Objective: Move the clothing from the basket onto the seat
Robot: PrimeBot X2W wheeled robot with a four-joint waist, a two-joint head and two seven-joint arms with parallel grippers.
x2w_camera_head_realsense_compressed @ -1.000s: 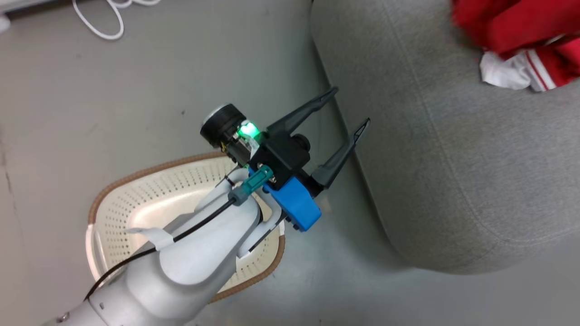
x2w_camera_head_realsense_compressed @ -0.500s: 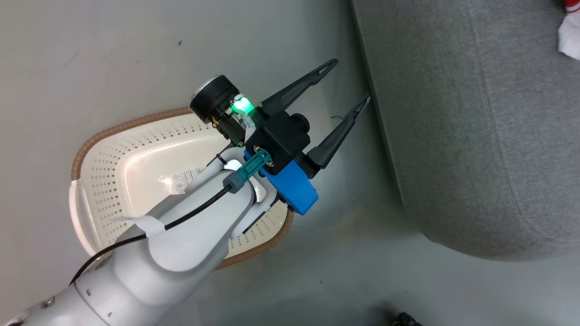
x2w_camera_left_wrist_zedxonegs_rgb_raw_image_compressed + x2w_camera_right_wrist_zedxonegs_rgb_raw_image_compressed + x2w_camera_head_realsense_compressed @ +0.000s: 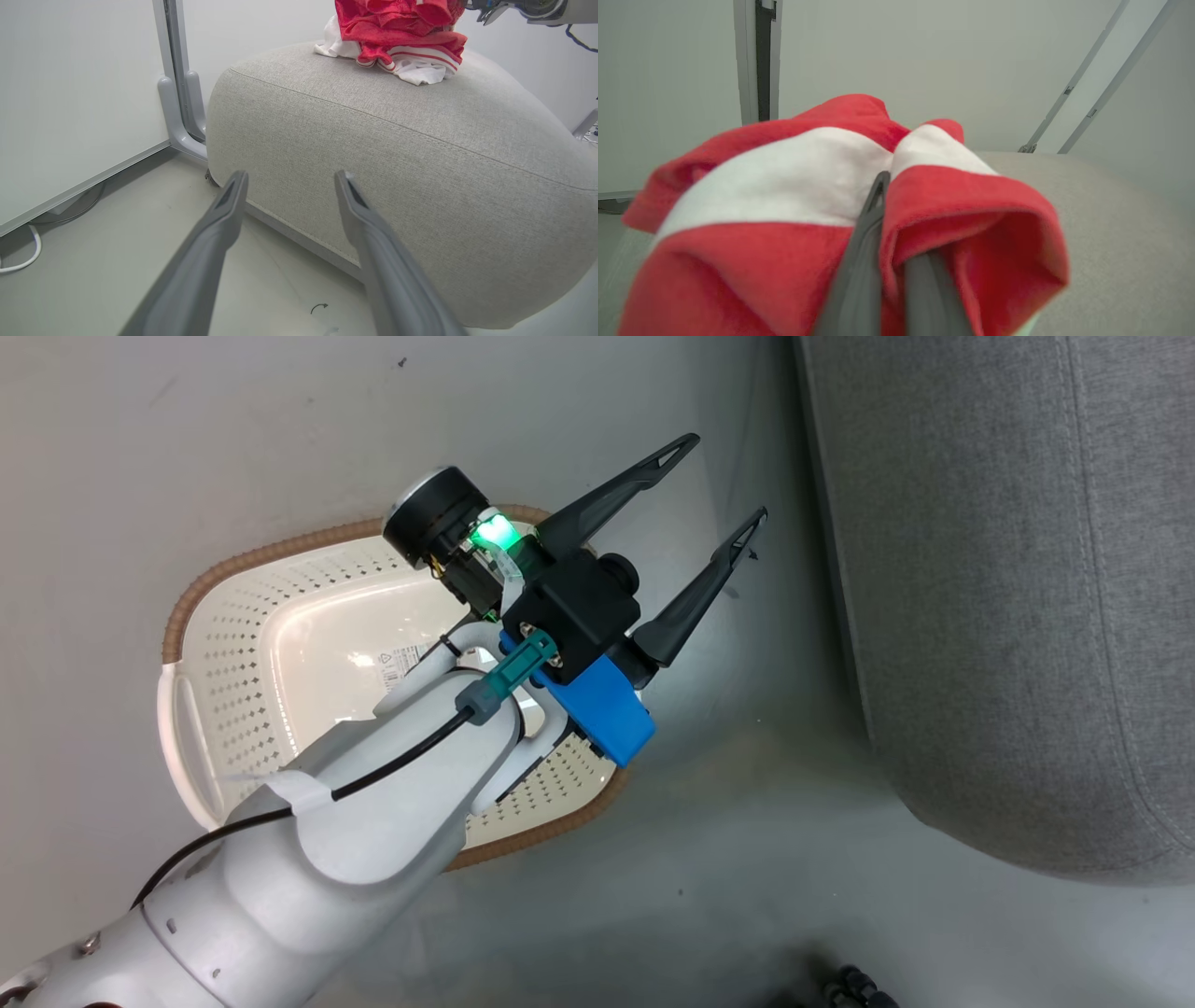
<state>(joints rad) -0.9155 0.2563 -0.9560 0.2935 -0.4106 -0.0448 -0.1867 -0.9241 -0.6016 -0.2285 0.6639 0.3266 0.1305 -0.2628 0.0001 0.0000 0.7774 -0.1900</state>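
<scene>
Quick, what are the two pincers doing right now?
Left pincer: open, holding nothing.
Right pincer: shut on the soft red-and-white fabric clothing.

- Right tool (image 3: 883,196): rises from 6 o'clock, fingers pressed together with a fold of fabric nipped between them.
- Clothing (image 3: 784,177): red with a broad white band, bunched around the tool from 9 o'clock to centre.
- Seat (image 3: 1111,224): light grey upholstery, 3 to 5 o'clock, under the clothing.
- Post (image 3: 759,60): grey upright, 11 o'clock.
- Rails (image 3: 1083,74): two slanted, 1 to 2 o'clock.
- Wall (image 3: 901,46): pale, 12 o'clock.
</scene>
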